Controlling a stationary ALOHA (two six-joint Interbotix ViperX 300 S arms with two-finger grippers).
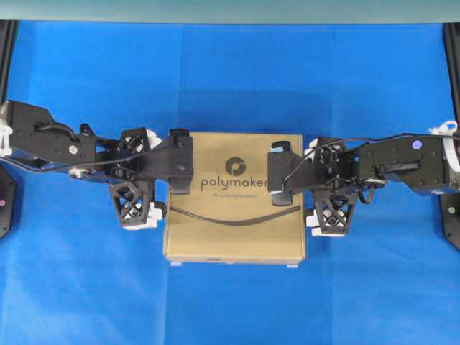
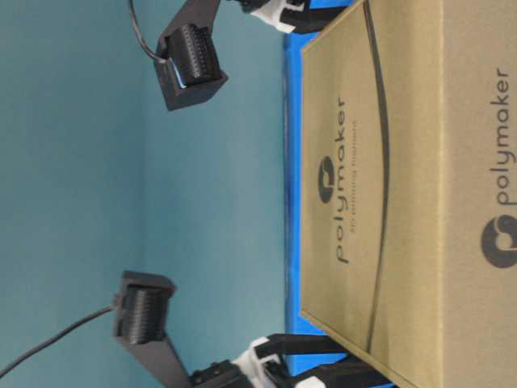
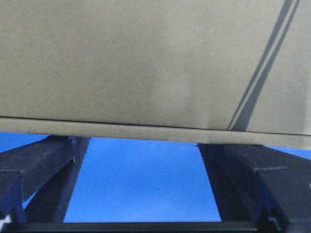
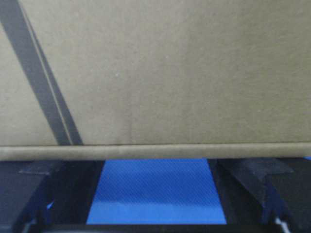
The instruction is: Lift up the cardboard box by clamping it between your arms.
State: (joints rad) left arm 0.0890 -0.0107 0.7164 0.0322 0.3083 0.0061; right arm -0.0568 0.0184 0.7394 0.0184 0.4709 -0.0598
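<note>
The tan cardboard box point(image 1: 233, 198) with the polymaker logo lies flat in the middle of the blue cloth. My left gripper point(image 1: 162, 176) is open, its two lattice fingers point(image 1: 135, 203) spread wide against the box's left side. My right gripper point(image 1: 310, 183) is open in the same way against the right side. In the left wrist view the box point(image 3: 146, 63) fills the top, and the gripper's fingers are spread along its edge. The right wrist view shows the same box point(image 4: 170, 73) and gripper point(image 4: 155, 162). I cannot tell whether the box is off the cloth.
The blue cloth point(image 1: 230, 309) covers the table. Black frame posts stand at the far left point(image 1: 6, 50) and far right point(image 1: 453, 57). Two small white pieces point(image 1: 180, 264) peek out under the box's front edge. A teal backdrop point(image 2: 81, 202) shows in the table-level view.
</note>
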